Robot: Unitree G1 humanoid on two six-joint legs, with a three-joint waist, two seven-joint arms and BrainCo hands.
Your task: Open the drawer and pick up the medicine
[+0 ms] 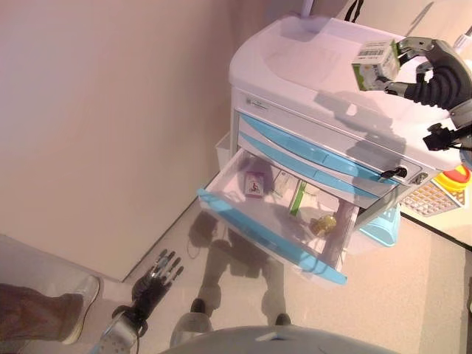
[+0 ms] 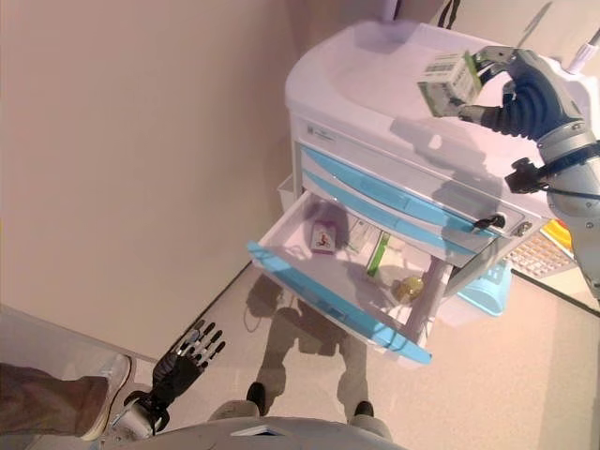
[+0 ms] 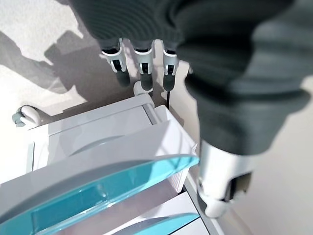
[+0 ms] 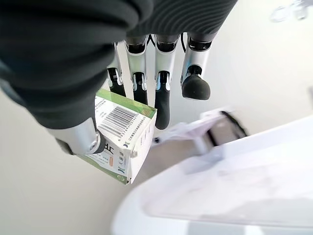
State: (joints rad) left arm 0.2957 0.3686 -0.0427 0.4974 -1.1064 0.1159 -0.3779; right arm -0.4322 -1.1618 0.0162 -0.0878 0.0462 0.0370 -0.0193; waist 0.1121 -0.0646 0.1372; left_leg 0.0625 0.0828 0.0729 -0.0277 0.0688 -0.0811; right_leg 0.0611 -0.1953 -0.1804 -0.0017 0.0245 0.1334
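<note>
Medicine box held in the right robot hand, above the cabinet top, clear of the open drawer.

The right robot hand (image 2: 525,94) has its thumb and fingers clamped on the green-and-white medicine box (image 1: 376,64), which hangs above the white top of the cabinet (image 1: 310,55) without touching it, its long axis tilted and lying roughly along that top. The blue-fronted drawer (image 1: 269,236) stands pulled out well below, with other small packets inside. The left robot hand (image 1: 158,276) hangs low near the floor, fingers straight and apart, holding nothing, far from the box. Any setting down likely falls to the right arm.
</note>
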